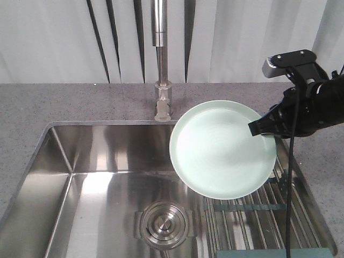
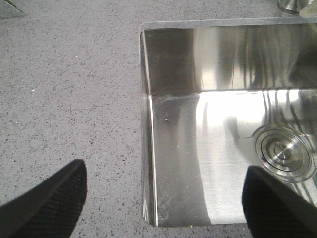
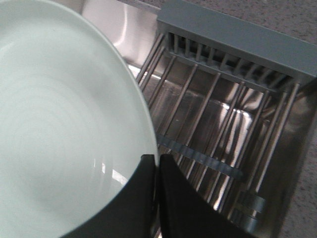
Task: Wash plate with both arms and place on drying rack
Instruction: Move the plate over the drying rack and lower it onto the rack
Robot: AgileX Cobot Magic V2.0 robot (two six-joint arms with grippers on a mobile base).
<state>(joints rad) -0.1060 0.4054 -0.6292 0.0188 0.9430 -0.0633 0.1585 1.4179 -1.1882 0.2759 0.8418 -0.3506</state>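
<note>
So the right black gripper is clamped on the right rim of the round pale mint-green plastic plate, holding it tilted in the air over the steel sink's right side, above the steel-wire drying rack. The left black gripper is spread wide, holding nothing, over the sink's left edge.

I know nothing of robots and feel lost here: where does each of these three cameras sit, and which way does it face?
Front view: high up, looking down at the sink and faucet; the right gripper holds the plate over the sink, near the drying rack.
Left wrist: faces down at counter and sink corner; the left gripper shows open fingers framing it.
Right wrist: looks past its shut fingers at plate and rack.
Front and left wrist share the drain.
</note>
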